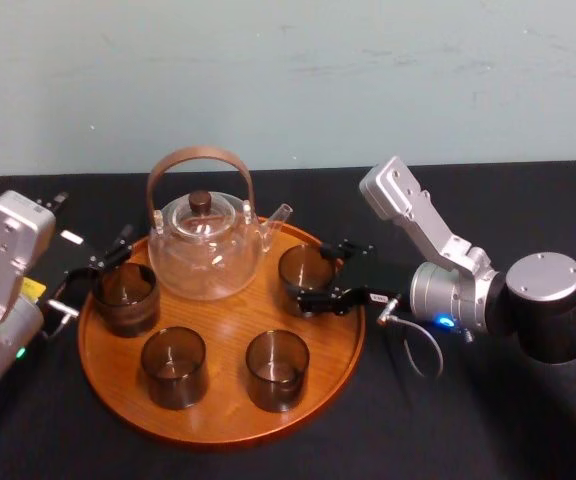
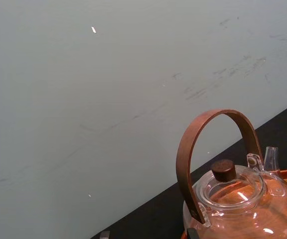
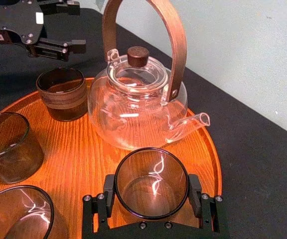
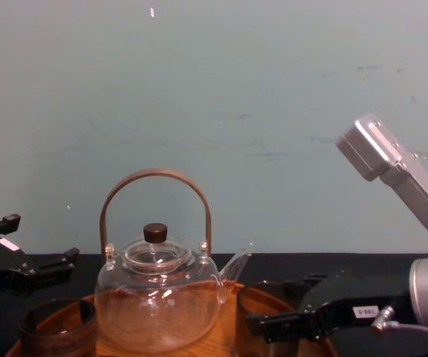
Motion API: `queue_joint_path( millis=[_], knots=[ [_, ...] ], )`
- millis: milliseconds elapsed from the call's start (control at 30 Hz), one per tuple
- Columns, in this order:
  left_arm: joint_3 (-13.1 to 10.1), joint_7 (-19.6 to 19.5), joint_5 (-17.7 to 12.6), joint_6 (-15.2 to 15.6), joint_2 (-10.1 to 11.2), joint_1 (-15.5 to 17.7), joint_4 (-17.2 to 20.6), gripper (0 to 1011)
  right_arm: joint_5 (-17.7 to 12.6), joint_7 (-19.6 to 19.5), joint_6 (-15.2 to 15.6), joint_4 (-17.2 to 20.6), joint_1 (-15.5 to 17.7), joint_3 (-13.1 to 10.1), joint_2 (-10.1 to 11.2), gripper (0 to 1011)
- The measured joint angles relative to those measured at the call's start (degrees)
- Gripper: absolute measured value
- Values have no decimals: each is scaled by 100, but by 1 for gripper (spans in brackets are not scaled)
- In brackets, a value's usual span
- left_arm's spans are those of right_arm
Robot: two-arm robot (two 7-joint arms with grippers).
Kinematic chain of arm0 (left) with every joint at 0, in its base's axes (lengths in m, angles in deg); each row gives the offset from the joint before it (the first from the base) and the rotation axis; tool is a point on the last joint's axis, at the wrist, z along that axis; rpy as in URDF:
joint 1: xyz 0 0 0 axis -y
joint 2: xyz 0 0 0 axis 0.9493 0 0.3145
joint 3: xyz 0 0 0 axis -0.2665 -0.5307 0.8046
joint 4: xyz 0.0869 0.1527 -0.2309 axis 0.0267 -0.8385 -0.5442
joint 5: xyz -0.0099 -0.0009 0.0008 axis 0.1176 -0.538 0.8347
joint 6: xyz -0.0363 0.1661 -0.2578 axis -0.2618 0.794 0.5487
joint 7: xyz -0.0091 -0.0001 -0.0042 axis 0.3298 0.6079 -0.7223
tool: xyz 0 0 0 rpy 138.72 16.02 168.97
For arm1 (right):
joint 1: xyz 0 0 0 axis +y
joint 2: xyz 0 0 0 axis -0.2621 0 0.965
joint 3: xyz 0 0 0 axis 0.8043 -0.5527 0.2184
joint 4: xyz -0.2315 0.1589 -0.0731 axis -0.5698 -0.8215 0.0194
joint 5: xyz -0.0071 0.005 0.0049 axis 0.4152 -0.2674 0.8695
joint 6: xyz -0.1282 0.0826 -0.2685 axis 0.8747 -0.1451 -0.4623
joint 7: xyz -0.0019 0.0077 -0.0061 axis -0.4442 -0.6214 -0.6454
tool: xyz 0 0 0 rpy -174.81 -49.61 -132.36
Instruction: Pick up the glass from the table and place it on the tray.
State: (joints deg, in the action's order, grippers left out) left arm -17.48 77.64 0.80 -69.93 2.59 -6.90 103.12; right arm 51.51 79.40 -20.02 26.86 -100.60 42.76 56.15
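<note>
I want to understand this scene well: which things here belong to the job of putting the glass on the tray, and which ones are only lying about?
Part of the job: glass, gripped by the right pincer; tray under it; table.

Only lying about: teapot; ribbed cup, beside the open left pincer; two front glasses.

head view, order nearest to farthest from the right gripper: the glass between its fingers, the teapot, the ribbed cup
1. the glass, between the right gripper's fingers, right side of the tray
2. the teapot, back middle
3. the ribbed cup, far left, beside the left gripper
</note>
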Motion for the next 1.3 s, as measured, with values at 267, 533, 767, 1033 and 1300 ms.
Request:
queue_joint_path(
  millis=[267, 533, 767, 1033, 1300],
  knots=[
    [0, 0, 0, 0, 0, 0, 0, 1001, 7, -4, -18, -54, -1, -1, -8, 887],
    [0, 0, 0, 0, 0, 0, 0, 1001, 8, -5, -18, -50, 3, -4, -4, 887],
    [0, 0, 0, 0, 0, 0, 0, 1001, 7, -5, -17, -46, 6, -8, -4, 1002],
    [0, 0, 0, 0, 0, 0, 0, 1001, 5, -5, -13, -40, 6, -11, -3, 1002],
    [0, 0, 0, 0, 0, 0, 0, 1001, 2, -5, -9, -40, 6, -11, -3, 1002]
  ],
)
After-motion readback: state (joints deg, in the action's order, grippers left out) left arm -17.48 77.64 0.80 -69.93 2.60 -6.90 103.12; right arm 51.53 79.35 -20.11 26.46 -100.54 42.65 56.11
